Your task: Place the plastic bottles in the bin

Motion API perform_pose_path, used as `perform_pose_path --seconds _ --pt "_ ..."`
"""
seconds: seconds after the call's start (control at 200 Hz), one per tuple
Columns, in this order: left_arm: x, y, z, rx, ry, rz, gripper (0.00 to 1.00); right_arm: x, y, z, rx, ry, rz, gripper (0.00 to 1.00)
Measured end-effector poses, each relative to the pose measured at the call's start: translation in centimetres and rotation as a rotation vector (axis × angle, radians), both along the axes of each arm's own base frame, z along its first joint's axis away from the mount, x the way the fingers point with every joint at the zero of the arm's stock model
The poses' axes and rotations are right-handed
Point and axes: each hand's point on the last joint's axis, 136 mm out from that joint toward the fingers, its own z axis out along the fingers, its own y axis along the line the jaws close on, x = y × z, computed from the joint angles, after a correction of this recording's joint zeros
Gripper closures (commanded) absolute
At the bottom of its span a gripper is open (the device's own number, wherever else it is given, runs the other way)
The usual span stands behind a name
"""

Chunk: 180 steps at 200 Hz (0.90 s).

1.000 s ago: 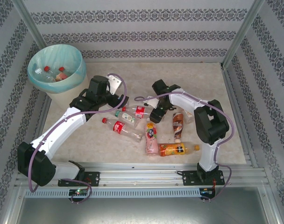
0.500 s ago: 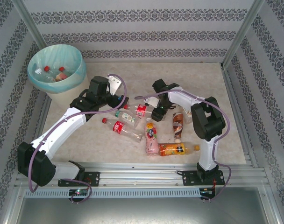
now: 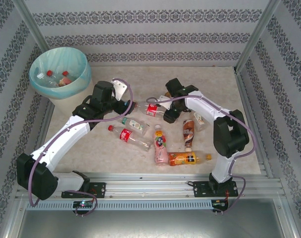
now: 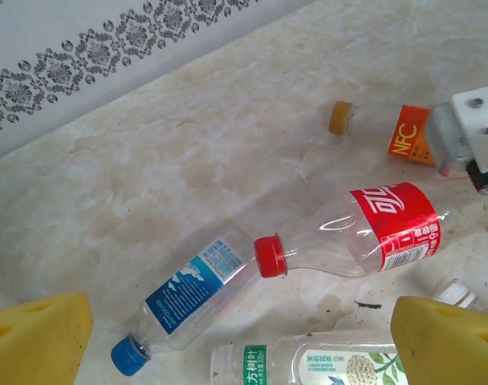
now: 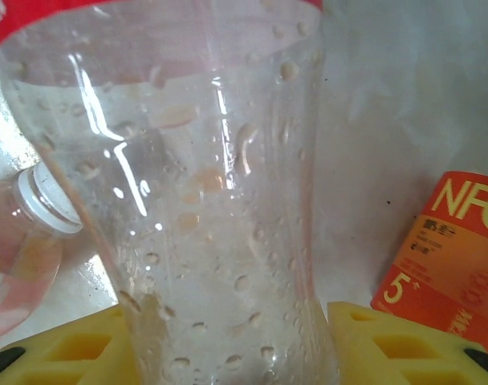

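A: Nearest in, flat on the table (image 3: 215, 79): orange bottle (image 3: 187, 158), pink bottle (image 3: 161, 144). Untouched, both.
B: And one step out?
A: The action. Right gripper (image 3: 167, 115) closed on the red-labelled bottle (image 3: 151, 110), yellow pads (image 5: 388, 345) hard against either side of the clear butt end. Looks like a proper hold.
B: Lying which way?
A: Long axis roughly left to right. Red cap (image 4: 270, 257) pointing at the left gripper (image 3: 126, 105), base end in the right one's grip. Can't tell whether clear of the table.
B: And the left gripper?
A: Spread wide, carrying nothing, hanging just beside that cap, above a blue-capped bottle (image 4: 192, 293).
B: Now the target.
A: Way out in the far left corner: the bin (image 3: 59, 49). Beyond the left arm (image 3: 66, 134), well apart from the held bottle.
B: So, leftward and away for the carry?
A: Reckon so, straight across the left arm's patch. Much nearer for the left, mind. Worth watching for a clash.
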Motion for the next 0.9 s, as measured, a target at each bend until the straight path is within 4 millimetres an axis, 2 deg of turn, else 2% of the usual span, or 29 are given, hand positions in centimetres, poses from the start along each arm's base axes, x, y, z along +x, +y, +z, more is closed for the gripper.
perform_pose_path --seconds 0.27,0.44,0.545,0.634,0.784,0.899 --pt "0.3 0.9 1.4 -0.093 -0.011 0.058 0.05 -0.7 -1.0 2.5 0.007 -0.076 -0.04 0.56" --pt "1.1 2.0 4.3 -0.3 0.01 0.127 0.13 -0.5 -1.0 5.7 0.081 -0.176 -0.111 0.56" --pt "2.0 2.8 6.6 -0.459 0.016 0.167 0.15 -0.3 -0.3 7.6 0.138 -0.234 -0.147 0.57" --pt "2.3 2.3 7.7 -0.561 0.028 0.161 0.16 -0.3 1.0 8.9 0.185 -0.269 -0.156 0.57" --pt "2.9 0.7 7.3 -0.682 0.109 0.131 0.19 -1.0 3.5 10.1 0.248 -0.294 -0.136 0.57" --pt "3.3 0.2 6.8 -0.744 0.161 0.132 0.21 -1.6 4.8 10.6 0.272 -0.293 -0.121 0.57"
